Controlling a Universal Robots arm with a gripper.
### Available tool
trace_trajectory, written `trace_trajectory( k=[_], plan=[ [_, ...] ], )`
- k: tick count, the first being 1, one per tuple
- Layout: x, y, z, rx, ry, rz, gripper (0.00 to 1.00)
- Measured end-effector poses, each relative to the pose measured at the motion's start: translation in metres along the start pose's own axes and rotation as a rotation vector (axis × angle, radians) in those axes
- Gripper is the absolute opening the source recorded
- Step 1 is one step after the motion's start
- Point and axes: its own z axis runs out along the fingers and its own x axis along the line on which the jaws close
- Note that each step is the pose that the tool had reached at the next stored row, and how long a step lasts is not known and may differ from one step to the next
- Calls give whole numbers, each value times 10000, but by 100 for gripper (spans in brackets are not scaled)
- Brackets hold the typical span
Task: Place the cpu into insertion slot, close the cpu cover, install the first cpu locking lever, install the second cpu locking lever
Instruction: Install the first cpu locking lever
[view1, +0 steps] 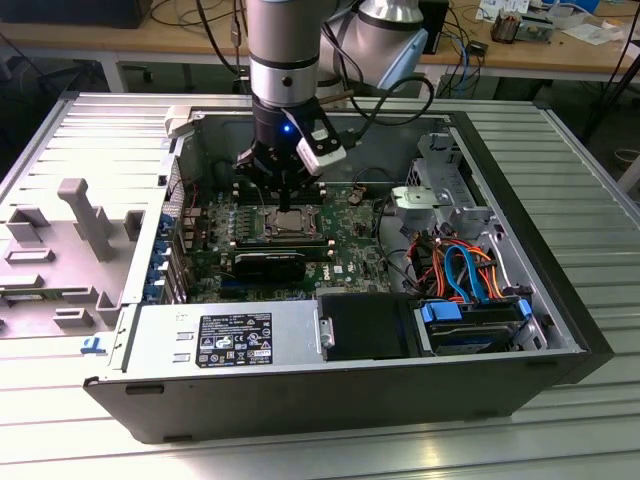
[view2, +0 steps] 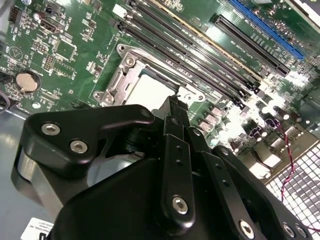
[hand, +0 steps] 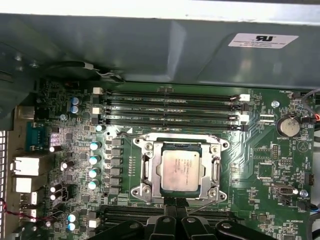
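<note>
The cpu (hand: 181, 170) lies flat in the insertion slot (hand: 141, 190) on the green board, its silvery top showing through the window of the cpu cover (hand: 150, 168), which lies down over it. A thin wire lever (hand: 165, 135) runs along the slot's side toward the memory slots. Another wire lever (hand: 206, 205) sticks out by the fingertips. My gripper (hand: 174, 201) hangs just above the slot's edge, shut, with nothing seen between its fingers. In the second wrist view the gripper (view2: 173, 100) points at the cpu (view2: 150, 91). In the exterior view the gripper (view1: 286, 200) hovers over the slot (view1: 290, 223).
Long black memory slots (hand: 170, 107) run beside the socket. The open computer case (view1: 560, 330) walls the board in. A power supply (view1: 225, 335), a black drive bay (view1: 365, 325) and coloured cables (view1: 460, 265) sit near the front. A grey fixture (view1: 85, 215) stands at the exterior view's left.
</note>
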Motion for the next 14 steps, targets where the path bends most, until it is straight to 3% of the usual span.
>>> trace_trajectory(
  k=[14],
  plan=[
    [171,4,0,-1,-1,-1,11]
  ],
)
